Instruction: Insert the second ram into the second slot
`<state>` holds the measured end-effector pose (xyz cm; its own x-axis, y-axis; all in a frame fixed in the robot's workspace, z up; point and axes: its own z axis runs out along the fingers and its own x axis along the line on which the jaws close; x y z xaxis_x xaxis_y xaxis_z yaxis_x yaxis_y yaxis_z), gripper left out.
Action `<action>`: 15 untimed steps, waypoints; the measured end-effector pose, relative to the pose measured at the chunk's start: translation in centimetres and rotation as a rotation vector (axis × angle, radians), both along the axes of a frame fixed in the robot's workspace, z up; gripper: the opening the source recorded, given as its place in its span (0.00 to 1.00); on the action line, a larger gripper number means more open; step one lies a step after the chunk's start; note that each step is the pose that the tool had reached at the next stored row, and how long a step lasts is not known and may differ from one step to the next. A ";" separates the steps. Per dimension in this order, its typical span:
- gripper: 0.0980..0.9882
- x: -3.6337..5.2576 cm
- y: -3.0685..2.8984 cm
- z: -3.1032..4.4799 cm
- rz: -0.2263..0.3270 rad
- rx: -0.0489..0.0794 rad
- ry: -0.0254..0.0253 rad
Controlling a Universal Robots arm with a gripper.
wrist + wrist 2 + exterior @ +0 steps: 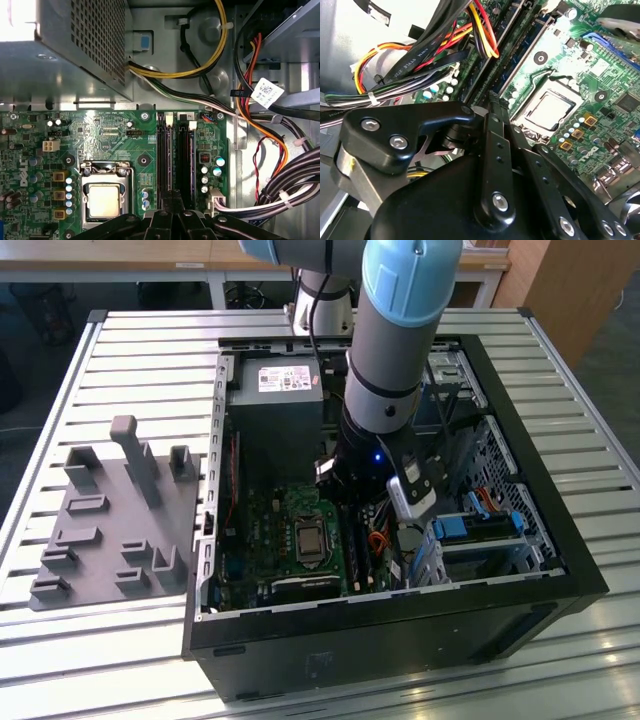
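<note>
My gripper (172, 196) (491, 97) is low inside the open computer case (560, 540), its black fingertips pressed together and shut. They hover right over the two long dark memory slots (175, 155) (520, 47) on the green motherboard (260, 540), beside the processor socket (104, 200) (547, 110). In the first wrist view the tips sit between the left slot and the right one, at the slots' near end. White latches (168, 118) cap the slots' far end. No blue stick shows between the fingers, but blue sticks show in the slots.
A cable bundle (250, 105) (420, 65) runs close beside the slots. The grey power supply (275, 390) (75, 50) stands just beyond the board. Blue-tabbed drive bays (480, 525) fill the case's right side in the exterior view. A grey fixture plate (110, 510) lies on the slatted table at the exterior view's left.
</note>
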<state>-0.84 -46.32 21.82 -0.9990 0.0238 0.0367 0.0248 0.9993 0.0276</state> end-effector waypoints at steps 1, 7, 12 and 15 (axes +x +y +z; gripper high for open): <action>0.01 0.00 0.00 -0.08 0.000 0.000 0.0000; 0.01 0.00 0.02 -0.45 0.000 -0.002 0.0006; 0.01 0.00 0.05 -0.05 0.000 0.002 -0.0008; 0.01 -0.04 0.02 0.84 0.000 0.000 -0.0001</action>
